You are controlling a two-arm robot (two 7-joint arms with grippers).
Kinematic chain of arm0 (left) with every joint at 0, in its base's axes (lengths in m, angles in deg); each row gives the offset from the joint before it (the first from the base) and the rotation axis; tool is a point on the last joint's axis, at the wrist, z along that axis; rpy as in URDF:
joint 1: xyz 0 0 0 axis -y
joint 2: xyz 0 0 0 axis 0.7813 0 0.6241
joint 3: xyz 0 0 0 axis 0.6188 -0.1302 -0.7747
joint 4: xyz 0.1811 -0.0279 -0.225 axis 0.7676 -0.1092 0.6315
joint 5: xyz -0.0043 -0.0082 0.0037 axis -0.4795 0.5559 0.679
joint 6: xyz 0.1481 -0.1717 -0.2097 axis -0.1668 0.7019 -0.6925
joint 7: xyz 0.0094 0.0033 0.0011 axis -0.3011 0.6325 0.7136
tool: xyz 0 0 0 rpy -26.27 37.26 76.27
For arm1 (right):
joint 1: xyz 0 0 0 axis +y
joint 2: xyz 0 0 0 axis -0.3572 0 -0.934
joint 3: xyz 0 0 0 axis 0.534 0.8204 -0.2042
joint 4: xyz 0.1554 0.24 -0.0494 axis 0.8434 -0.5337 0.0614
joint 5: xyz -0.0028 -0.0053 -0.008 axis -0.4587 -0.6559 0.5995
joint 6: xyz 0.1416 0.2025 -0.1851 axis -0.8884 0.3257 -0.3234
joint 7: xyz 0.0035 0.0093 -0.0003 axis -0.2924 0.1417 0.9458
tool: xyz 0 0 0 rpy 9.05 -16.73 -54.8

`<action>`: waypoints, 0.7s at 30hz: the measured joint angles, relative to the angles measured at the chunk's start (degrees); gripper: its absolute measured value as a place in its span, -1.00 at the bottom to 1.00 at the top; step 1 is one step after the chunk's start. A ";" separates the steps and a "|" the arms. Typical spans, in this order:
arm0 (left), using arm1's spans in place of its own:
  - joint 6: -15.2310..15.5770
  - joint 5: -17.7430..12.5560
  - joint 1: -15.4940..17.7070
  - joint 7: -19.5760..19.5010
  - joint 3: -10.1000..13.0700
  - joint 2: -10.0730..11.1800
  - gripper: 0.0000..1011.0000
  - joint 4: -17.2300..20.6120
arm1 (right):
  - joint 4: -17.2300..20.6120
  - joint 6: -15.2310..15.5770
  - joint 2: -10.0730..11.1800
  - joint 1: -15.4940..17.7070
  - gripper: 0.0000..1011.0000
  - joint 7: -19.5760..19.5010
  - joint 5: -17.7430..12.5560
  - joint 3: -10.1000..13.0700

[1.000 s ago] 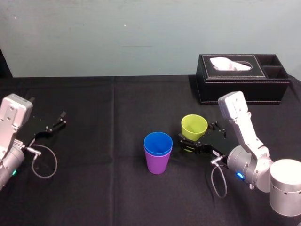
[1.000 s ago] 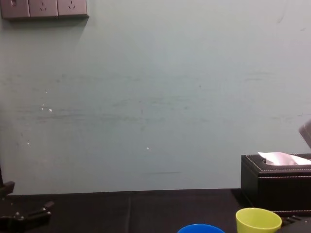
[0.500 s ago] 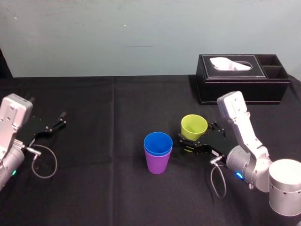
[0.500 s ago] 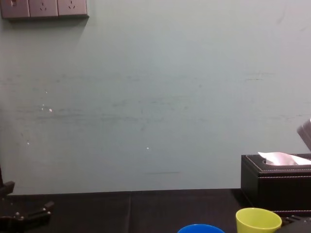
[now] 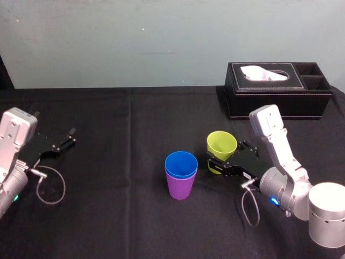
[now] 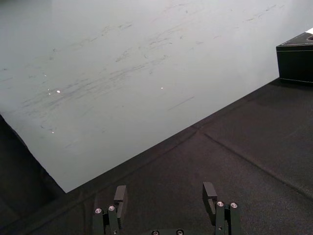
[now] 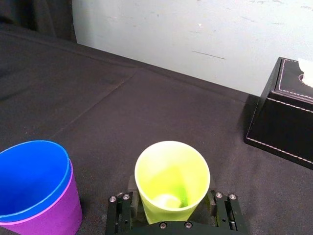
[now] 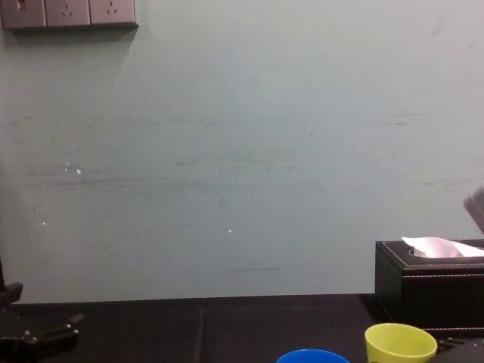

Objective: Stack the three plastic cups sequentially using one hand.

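A blue cup (image 5: 181, 164) is nested in a purple cup (image 5: 180, 187) at the middle of the black table. Just to their right stands the lime yellow-green cup (image 5: 221, 144), upright. My right gripper (image 5: 223, 155) reaches in low from the right, with a finger on each side of this cup's lower wall, closing on it. In the right wrist view the yellow-green cup (image 7: 172, 171) sits between the fingers, with the blue cup (image 7: 32, 171) in the purple cup (image 7: 54, 210) beside it. My left gripper (image 5: 60, 142) rests open at the far left, parked.
A black tissue box (image 5: 277, 89) with a white tissue stands at the back right, behind the right arm. A pale wall rises behind the table (image 5: 124, 118). A grey cable loop (image 5: 51, 186) lies by the left arm.
The right gripper's fingers have drawn in against the yellow-green cup, which has shifted slightly left. The left arm and the blue-purple stack have not moved.
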 joint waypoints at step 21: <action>0.00 0.00 0.00 0.00 0.00 0.00 1.00 0.00 | 0.04 0.00 0.03 0.02 0.46 0.02 -0.09 0.00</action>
